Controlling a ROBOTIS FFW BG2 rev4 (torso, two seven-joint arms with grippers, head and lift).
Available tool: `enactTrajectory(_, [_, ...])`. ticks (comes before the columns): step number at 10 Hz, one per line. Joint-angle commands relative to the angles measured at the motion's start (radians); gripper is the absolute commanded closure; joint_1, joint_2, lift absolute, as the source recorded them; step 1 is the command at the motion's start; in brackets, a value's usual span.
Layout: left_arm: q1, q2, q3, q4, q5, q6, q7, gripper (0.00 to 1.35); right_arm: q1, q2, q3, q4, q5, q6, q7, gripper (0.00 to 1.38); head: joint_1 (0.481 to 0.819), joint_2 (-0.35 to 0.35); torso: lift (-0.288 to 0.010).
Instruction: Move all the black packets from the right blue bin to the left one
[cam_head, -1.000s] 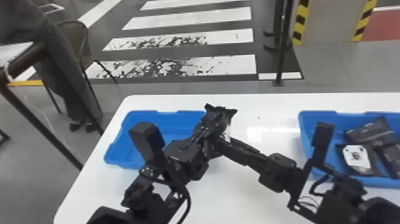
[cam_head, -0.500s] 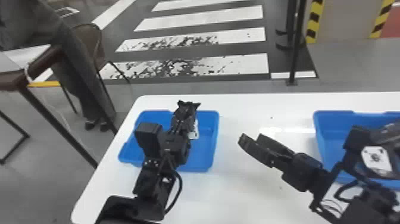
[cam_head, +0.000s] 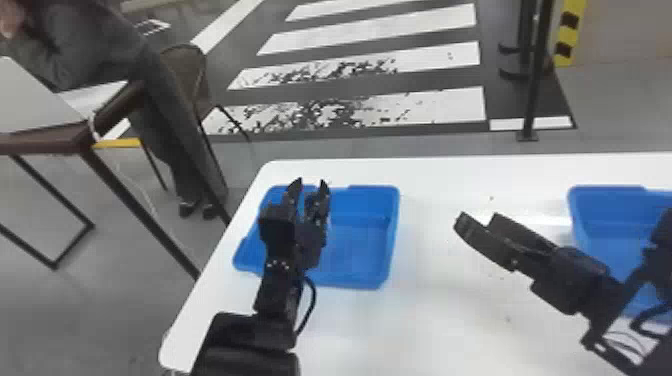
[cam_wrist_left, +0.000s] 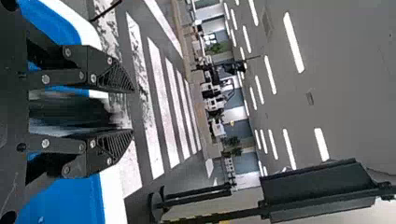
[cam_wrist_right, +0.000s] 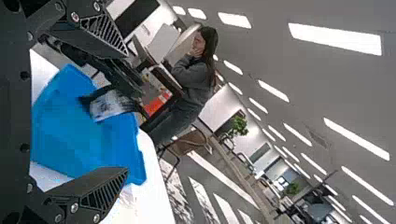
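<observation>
- Currently L gripper (cam_head: 312, 182) is over the L bin (cam_head: 357, 245), centre-left of head view; fingers parted, pointing to the bin's far side.
- Black pkt (cam_wrist_left: 70, 112) sits b/w those fingers, smeared as if moving — looks loose, prob. being let go; contact w/ either pad can't be confirmed.
- R gripper (cam_head: 476, 219) right of centre, above the white table (cam_head: 440, 330) b/w the bins; fingers well apart, nothing in them.
- R bin (cam_head: 605, 225) at right edge of head view, partly behind the R arm (cam_head: 570, 275); can't tell how many pkts remain there.
- Step in hand, my read: the drop into L bin. Keep L fingers wide, hold wrist steady till pkt is clear, then back off straight — no sideways sweep, or a fingertip may drag it.
- Release well inside the rim; far wall is close to the tips, so a bit nearer the bin's middle = safer. Soft film prob. clings or folds, so check it's free b4 leaving.
- Keep R arm out of L bin's airspace during the drop; go back to R bin afterwards if any pkts remain.
- Labels: pkt has a white label (cam_wrist_right: 109, 106) w/ dark marks, too smeared to read. Yellow-black striped post (cam_head: 570, 30), upper right of head view, no legible text. No brand made out on bins or grippers.
</observation>
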Motion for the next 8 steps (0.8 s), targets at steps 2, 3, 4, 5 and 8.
enactTrajectory(2, [0.092, -0.006, -0.047, -0.086, 0.177, -0.118, -0.053, 0.11, 0.031, 0.028, -0.225, -0.148, 0.280, 0.150, -0.042, 0.18, 0.695, 0.286, -0.140])
enactTrajectory(3, [0.161, -0.003, -0.078, -0.199, 0.213, -0.091, -0.053, 0.11, 0.051, 0.037, -0.305, -0.243, 0.400, 0.251, -0.086, 0.18, 0.695, 0.222, -0.140])
enactTrajectory(4, [0.227, 0.005, -0.114, -0.295, 0.255, -0.071, -0.054, 0.11, 0.088, 0.049, -0.376, -0.356, 0.511, 0.361, -0.145, 0.18, 0.695, 0.155, -0.140])
enactTrajectory(5, [0.284, 0.008, -0.134, -0.376, 0.281, -0.049, -0.059, 0.11, 0.110, 0.063, -0.440, -0.427, 0.583, 0.484, -0.177, 0.18, 0.695, 0.083, -0.140])
enactTrajectory(8, [0.379, 0.013, -0.134, -0.491, 0.299, 0.056, -0.085, 0.11, 0.120, 0.080, -0.528, -0.521, 0.657, 0.850, -0.272, 0.18, 0.695, -0.086, -0.140])
